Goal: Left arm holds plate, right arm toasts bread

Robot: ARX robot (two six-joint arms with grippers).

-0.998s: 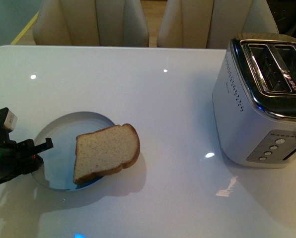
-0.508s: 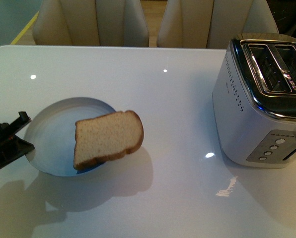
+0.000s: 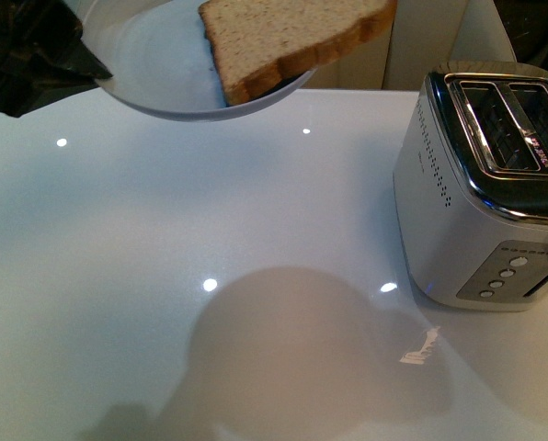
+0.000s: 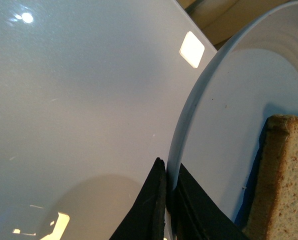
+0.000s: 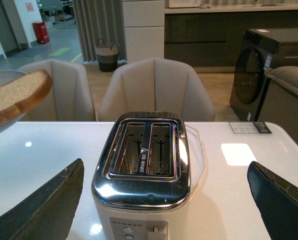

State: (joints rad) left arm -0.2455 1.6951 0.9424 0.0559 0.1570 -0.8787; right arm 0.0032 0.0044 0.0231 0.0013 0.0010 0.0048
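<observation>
Above white table (image 3: 256, 230), left claw (image 4: 170, 172) pinches plate (image 4: 224, 100) at rim, bread (image 3: 292, 37) beyond; right claw (image 5: 164, 165) gapes.

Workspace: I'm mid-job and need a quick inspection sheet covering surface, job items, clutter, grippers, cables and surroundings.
Surface: white glossy table, with the toaster standing on it.
Job's things: plate held in the air above the table; bread lies on it, overhanging the rim on the toaster side; toaster slots empty.
Clutter: small printed card at the table's back edge, right of the toaster.
Grippers: left gripper shut on the plate's rim; right gripper open, facing the toaster, holding nothing.
Cables: white cable on the table along the toaster's right side.
Surroundings: beige chairs behind the table.
</observation>
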